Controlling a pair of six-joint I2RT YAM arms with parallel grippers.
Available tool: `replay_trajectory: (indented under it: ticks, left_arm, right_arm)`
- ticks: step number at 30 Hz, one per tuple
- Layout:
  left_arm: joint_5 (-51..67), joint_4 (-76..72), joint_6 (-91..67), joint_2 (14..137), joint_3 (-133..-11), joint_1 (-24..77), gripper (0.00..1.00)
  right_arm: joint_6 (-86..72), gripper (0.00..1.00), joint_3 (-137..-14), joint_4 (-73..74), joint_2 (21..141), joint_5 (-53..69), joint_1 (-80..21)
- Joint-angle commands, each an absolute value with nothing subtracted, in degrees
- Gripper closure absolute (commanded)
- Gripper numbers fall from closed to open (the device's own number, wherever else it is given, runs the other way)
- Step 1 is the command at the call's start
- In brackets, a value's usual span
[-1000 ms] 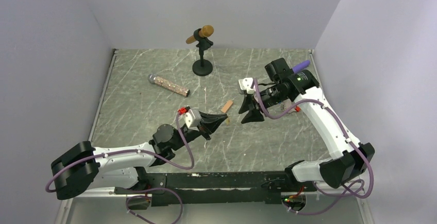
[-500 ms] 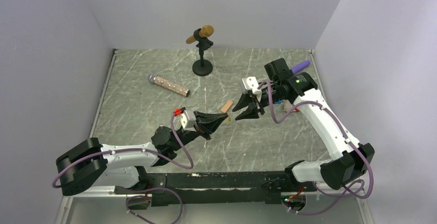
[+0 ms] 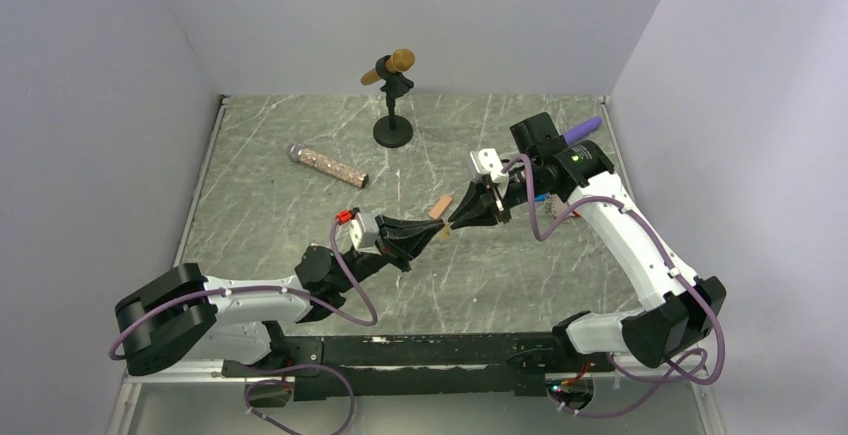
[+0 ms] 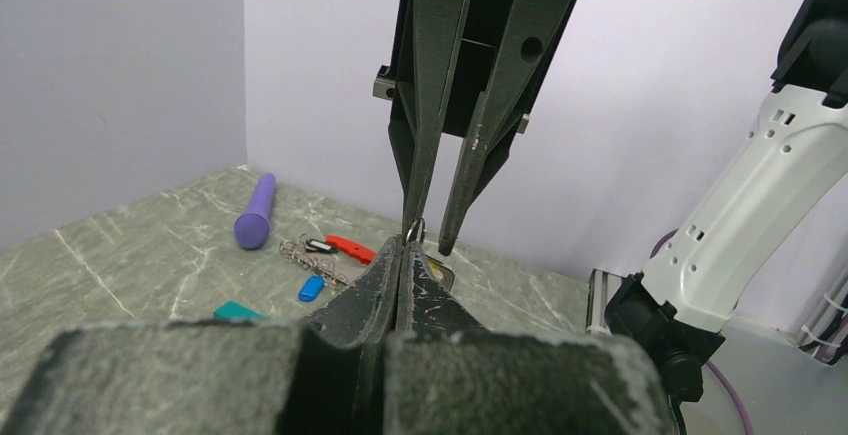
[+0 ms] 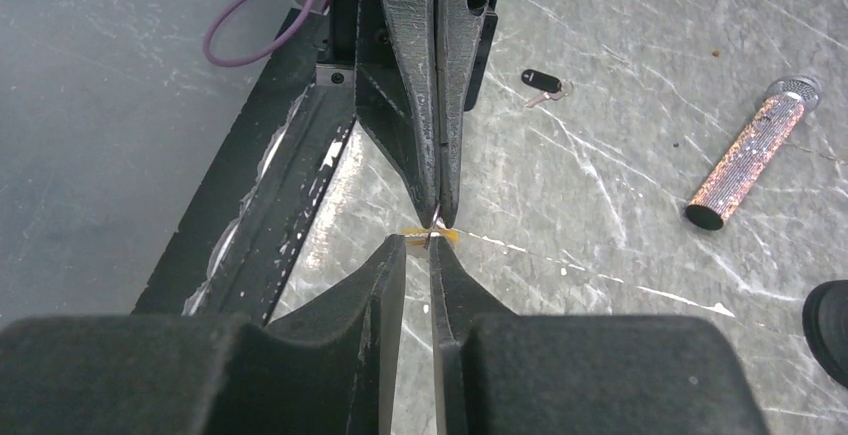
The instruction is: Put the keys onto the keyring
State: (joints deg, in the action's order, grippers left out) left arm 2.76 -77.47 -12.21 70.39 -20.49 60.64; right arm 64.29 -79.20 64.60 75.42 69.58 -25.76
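My left gripper (image 3: 436, 231) (image 4: 403, 245) is shut on a small key with a yellow head (image 5: 425, 236) and holds it above the table, a tiny metal ring (image 4: 415, 227) sticking out of its tips. My right gripper (image 3: 452, 223) (image 5: 418, 245) meets it tip to tip, jaws narrowly open around that metal end. The keyring with its red fob (image 4: 350, 247) and chain (image 4: 298, 252) lies on the table with a blue key (image 4: 311, 287) beside it. A black key (image 5: 543, 80) lies apart on the table.
A salmon-orange block (image 3: 441, 205) lies just behind the grippers. A teal block (image 4: 238, 310) and a purple stick (image 4: 256, 212) lie near the keyring. A glitter microphone (image 3: 328, 165) and a microphone stand (image 3: 393, 95) are at the back.
My right gripper has moved left to my left gripper's tips and its jaws have narrowed. My left gripper has edged up and right with the key.
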Motion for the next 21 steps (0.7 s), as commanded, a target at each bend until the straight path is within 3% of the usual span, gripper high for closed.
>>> replay_trajectory:
  ticks: [1, 12, 16, 17, 19, 21]
  left_arm:
    - [3.8, -81.4, -13.5, 70.7, -21.7, 60.9, 1.00]
    - [5.0, -79.2, -13.3, 70.9, -22.7, 60.8, 1.00]
    - [5.2, -76.8, -12.6, 70.1, -22.7, 60.7, 0.98]
    - [5.1, -75.4, -12.3, 69.4, -22.7, 60.7, 0.90]
    - [5.0, -71.7, -11.1, 66.8, -22.2, 60.3, 0.58]
    - [4.5, -65.5, -8.5, 63.1, -21.8, 60.2, 0.37]
  right_arm:
    - [64.3, 0.82, -79.6, 61.7, 75.4, 72.3, -26.1]
    - [61.2, 1.00, -80.6, 61.3, 76.6, 71.1, -26.3]
    - [62.9, 1.00, -85.2, 67.4, 79.6, 68.0, -26.3]
    - [63.1, 1.00, -86.3, 69.2, 80.3, 67.0, -26.3]
    - [62.8, 1.00, -88.2, 72.0, 81.4, 64.3, -26.4]
    - [62.4, 1.00, -89.5, 74.0, 82.3, 61.3, -26.3]
